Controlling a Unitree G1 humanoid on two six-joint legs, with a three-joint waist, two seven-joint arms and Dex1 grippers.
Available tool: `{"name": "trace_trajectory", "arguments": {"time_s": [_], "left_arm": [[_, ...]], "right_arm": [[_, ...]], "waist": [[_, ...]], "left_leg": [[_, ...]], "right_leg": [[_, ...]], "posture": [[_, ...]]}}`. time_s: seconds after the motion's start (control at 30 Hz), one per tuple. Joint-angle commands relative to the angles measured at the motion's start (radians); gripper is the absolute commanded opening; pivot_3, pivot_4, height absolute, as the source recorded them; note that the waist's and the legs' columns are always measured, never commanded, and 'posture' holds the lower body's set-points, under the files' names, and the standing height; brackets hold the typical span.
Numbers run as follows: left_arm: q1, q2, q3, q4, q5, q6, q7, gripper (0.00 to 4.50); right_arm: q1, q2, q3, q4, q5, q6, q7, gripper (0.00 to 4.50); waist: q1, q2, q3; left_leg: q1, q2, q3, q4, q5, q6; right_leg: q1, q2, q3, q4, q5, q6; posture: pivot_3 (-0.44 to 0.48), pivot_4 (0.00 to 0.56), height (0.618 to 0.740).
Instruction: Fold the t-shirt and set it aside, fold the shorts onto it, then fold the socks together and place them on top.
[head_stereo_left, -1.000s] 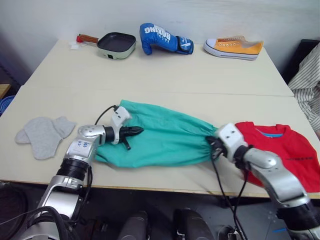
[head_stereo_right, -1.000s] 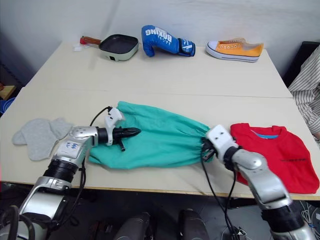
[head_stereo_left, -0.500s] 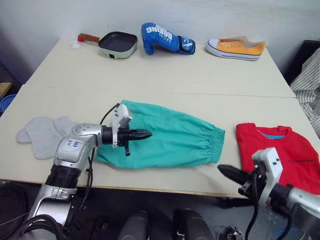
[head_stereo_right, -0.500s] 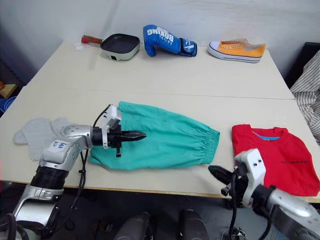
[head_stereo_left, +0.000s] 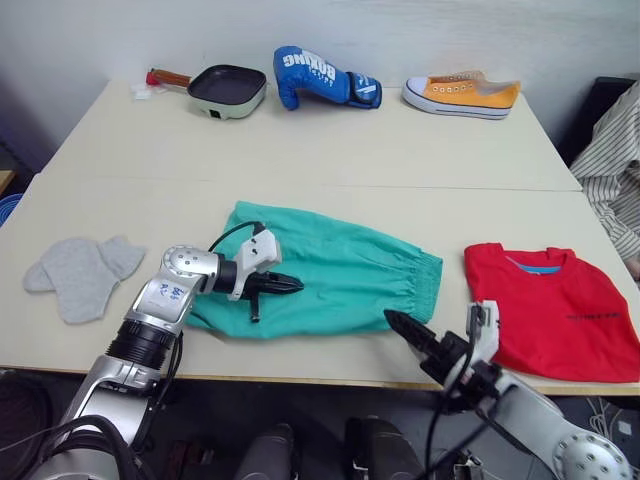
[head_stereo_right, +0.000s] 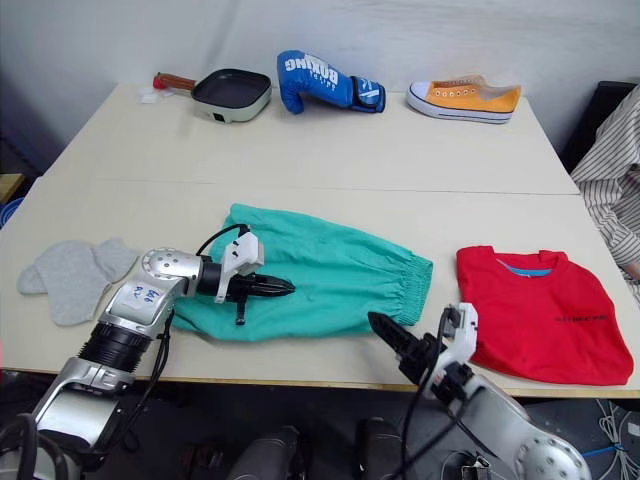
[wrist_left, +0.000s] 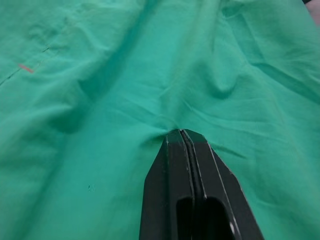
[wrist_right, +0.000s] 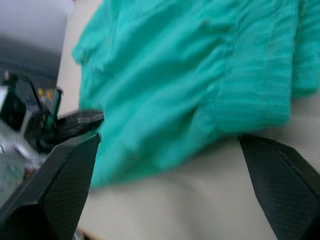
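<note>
The teal-green shorts (head_stereo_left: 325, 281) lie spread flat near the middle of the table's (head_stereo_left: 300, 150) front half, their gathered waistband turned toward the right edge. The left end effector (head_stereo_left: 285, 285) rests on the shorts' left part with its two black fingers pressed together; from the wrist view the fabric puckers right at the tips, though I cannot tell whether any cloth is actually pinched between them. The right end effector (head_stereo_right: 392, 341) hangs at the front edge of the table, just off the waistband corner of the shorts, fingers spread wide apart and holding nothing. The red t-shirt (head_stereo_left: 555, 310) lies folded near the front right corner, apart from the shorts, blue neck label showing. The grey socks (head_stereo_left: 78, 275) sit in a loose heap by the left edge. Along the far edge stand a small frying pan (head_stereo_left: 226, 89), a blue boxing glove (head_stereo_left: 322, 78) and an orange sneaker (head_stereo_left: 462, 95).
</note>
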Motion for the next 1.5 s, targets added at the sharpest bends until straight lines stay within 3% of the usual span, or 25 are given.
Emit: {"name": "trace_trajectory", "arguments": {"time_s": [0.03,0.13,0.33,0.53,0.57,0.73,0.83,0.93,1.03,1.4,1.5], "left_arm": [[-0.010,-0.006,0.009,0.008,0.010,-0.020,0.002,0.00],[-0.013,-0.021,0.010,0.038,0.032,-0.034,0.033,0.00],[-0.035,-0.061,0.025,0.147,0.080,-0.059,0.129,0.00],[-0.041,-0.110,0.039,0.203,0.092,-0.041,0.208,0.00],[-0.041,-0.120,0.042,0.206,0.093,-0.035,0.223,0.00],[-0.050,-0.157,0.050,0.234,0.098,-0.023,0.264,0.00],[-0.050,-0.161,0.048,0.237,0.104,-0.027,0.272,0.00],[-0.044,-0.152,0.056,0.224,0.100,-0.023,0.275,0.00],[-0.040,-0.138,0.063,0.214,0.097,-0.026,0.271,0.00],[-0.062,-0.119,0.068,0.183,0.083,-0.035,0.252,0.00],[-0.069,-0.119,0.068,0.180,0.081,-0.033,0.250,0.00]], "right_arm": [[-0.056,0.031,-0.007,0.110,-0.036,-0.071,-0.066,4.46],[-0.131,0.036,0.007,0.148,-0.097,-0.102,-0.035,4.46],[-0.181,-0.044,0.033,0.081,-0.223,-0.111,0.096,2.46],[-0.294,-0.169,0.091,-0.034,-0.383,-0.141,0.321,0.23],[-0.332,-0.190,0.118,-0.047,-0.410,-0.142,0.368,0.02],[-0.528,-0.218,0.279,-0.005,-0.561,-0.148,0.546,0.02],[-0.585,-0.207,0.307,0.051,-0.620,-0.110,0.530,0.02],[-0.563,-0.184,0.210,0.074,-0.526,-0.041,0.437,0.02],[-0.494,-0.185,0.119,0.075,-0.467,0.006,0.373,0.58],[-0.178,-0.086,-0.091,0.026,-0.243,0.036,0.072,4.44],[-0.189,-0.022,-0.100,0.082,-0.200,0.001,0.012,4.47]], "waist": [[0.000,0.000,0.000],[0.000,0.000,0.000],[0.008,0.000,0.000],[0.003,0.002,-0.001],[0.004,0.002,-0.001],[0.006,0.002,-0.001],[0.016,0.002,-0.002],[0.022,0.001,-0.002],[0.023,0.001,-0.002],[0.011,0.001,-0.002],[0.002,0.001,-0.002]], "left_leg": [[0.000,0.000,0.000,0.000,0.000,0.000],[0.000,0.000,0.000,0.000,0.000,0.000],[-0.003,0.000,-0.002,0.000,0.000,0.001],[-0.002,-0.001,-0.002,0.000,0.001,0.002],[-0.002,-0.001,-0.002,-0.001,0.001,0.001],[-0.002,-0.001,-0.002,0.000,0.001,0.002],[-0.002,-0.002,-0.003,0.000,0.002,0.001],[-0.003,-0.002,-0.003,0.000,0.002,0.001],[-0.004,-0.002,-0.003,0.000,0.002,0.001],[-0.003,-0.002,-0.004,-0.002,0.003,-0.001],[-0.002,-0.002,-0.003,-0.002,0.003,0.000]], "right_leg": [[0.000,0.000,0.000,0.000,0.000,0.000],[0.000,0.000,0.000,0.000,0.000,0.000],[-0.001,0.000,0.000,-0.001,0.000,0.001],[-0.001,0.000,0.002,-0.001,0.001,0.002],[-0.001,0.000,0.002,-0.001,0.001,0.002],[0.000,0.000,0.002,-0.001,0.001,0.002],[0.000,0.000,0.002,-0.001,0.001,0.002],[0.000,0.000,0.002,-0.001,0.001,0.002],[0.000,0.000,0.002,-0.001,0.001,0.002],[0.000,0.000,0.002,-0.003,0.001,0.002],[0.000,0.000,0.003,-0.002,0.001,0.002]], "posture": [[0.000,0.150,0.740],[0.000,0.150,0.740],[0.000,0.150,0.740],[0.000,0.150,0.740],[0.000,0.150,0.740],[0.000,0.150,0.740],[0.000,0.150,0.740],[0.000,0.150,0.740],[0.000,0.150,0.740],[0.000,0.150,0.740],[0.000,0.150,0.740]]}}
